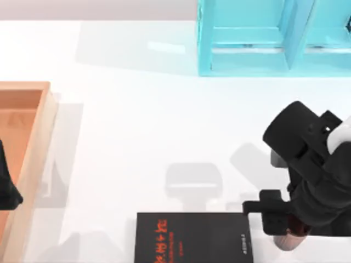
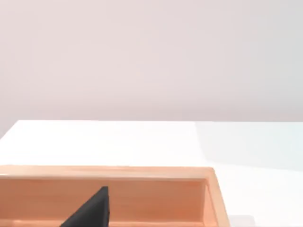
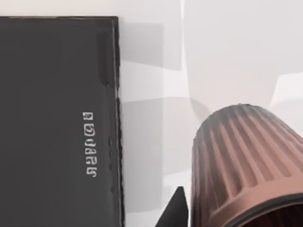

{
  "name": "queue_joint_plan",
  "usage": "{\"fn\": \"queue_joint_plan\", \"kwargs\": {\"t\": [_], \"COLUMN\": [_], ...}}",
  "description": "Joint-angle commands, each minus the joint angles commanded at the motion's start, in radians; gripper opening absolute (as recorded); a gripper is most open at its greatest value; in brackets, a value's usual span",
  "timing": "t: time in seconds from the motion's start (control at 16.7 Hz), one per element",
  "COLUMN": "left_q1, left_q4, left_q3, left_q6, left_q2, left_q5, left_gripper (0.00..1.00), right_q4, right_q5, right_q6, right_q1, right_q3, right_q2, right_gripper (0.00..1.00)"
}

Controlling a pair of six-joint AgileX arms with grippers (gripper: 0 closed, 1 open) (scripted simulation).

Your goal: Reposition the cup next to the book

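The reddish-brown ribbed cup (image 1: 286, 241) is at the table's front right, just right of the black book (image 1: 192, 239), with a narrow strip of white table between them. My right gripper (image 1: 284, 226) reaches down over the cup and is shut on it. The right wrist view shows the cup (image 3: 246, 161) close up beside one black fingertip (image 3: 177, 210). In that view the book (image 3: 57, 123) with its white text lies a short gap away. I cannot tell whether the cup rests on the table or hangs just above it. My left gripper (image 1: 6, 189) is parked over the wooden tray.
A long orange-brown wooden tray (image 1: 38, 137) runs along the left edge, its rim (image 2: 109, 172) also in the left wrist view. A cyan shelf unit (image 1: 258, 38) stands at the back right. White table lies open between tray, book and shelf.
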Motion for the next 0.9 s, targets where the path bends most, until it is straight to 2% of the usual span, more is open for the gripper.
{"fn": "queue_joint_plan", "kwargs": {"t": [0.54, 0.9], "left_q1": [0.000, 0.000], "left_q4": [0.000, 0.000], "left_q3": [0.000, 0.000], "left_q6": [0.000, 0.000], "left_q2": [0.000, 0.000], "left_q5": [0.000, 0.000], "left_gripper": [1.00, 1.00], "right_q4": [0.000, 0.000], "right_q5": [0.000, 0.000], "right_q6": [0.000, 0.000], "right_q1": [0.000, 0.000], "right_q3": [0.000, 0.000], "right_q2": [0.000, 0.000], "right_gripper": [0.98, 1.00]}}
